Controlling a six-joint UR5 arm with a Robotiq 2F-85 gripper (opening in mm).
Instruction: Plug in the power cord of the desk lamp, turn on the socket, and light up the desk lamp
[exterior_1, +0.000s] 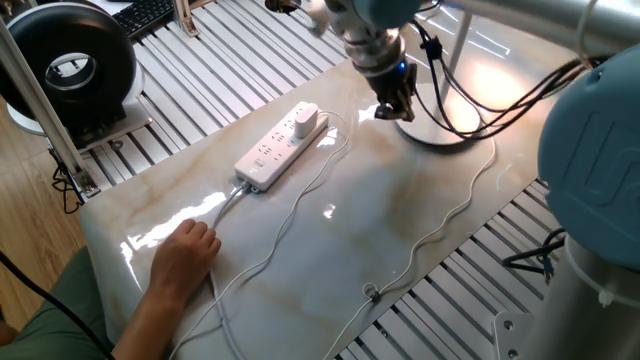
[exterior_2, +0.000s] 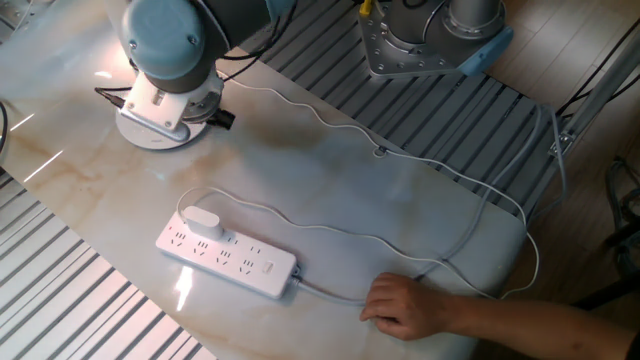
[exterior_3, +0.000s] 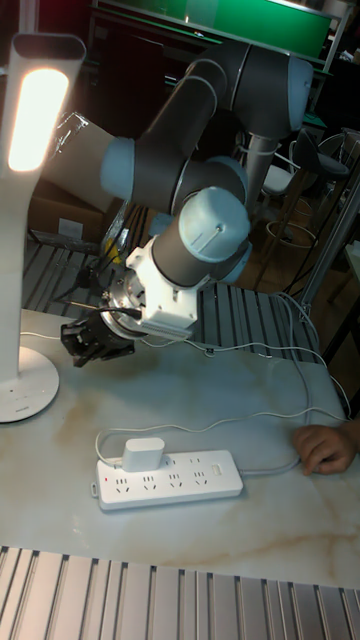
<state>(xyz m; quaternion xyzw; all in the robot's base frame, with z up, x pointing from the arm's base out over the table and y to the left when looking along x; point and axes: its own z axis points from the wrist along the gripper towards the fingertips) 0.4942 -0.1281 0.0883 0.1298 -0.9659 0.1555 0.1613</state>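
Desk lamp (exterior_3: 28, 200) is lit, base on the surface (exterior_1: 380, 220) w/ the tool (exterior_3: 92, 343) just above it; can't tell if tool's open or closed. Power cord (exterior_2: 200, 219) plug sits in the socket's second outlet from the end. A person's hand (exterior_2: 405, 306) rests near the strip's thick cable.

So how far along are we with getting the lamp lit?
It looks essentially done. The plug sits in the second outlet from the end of the power strip, and the lamp head glows in the tall view. The gripper hangs above the lamp base, holding nothing visible. Nothing appears left except pulling the arm clear.
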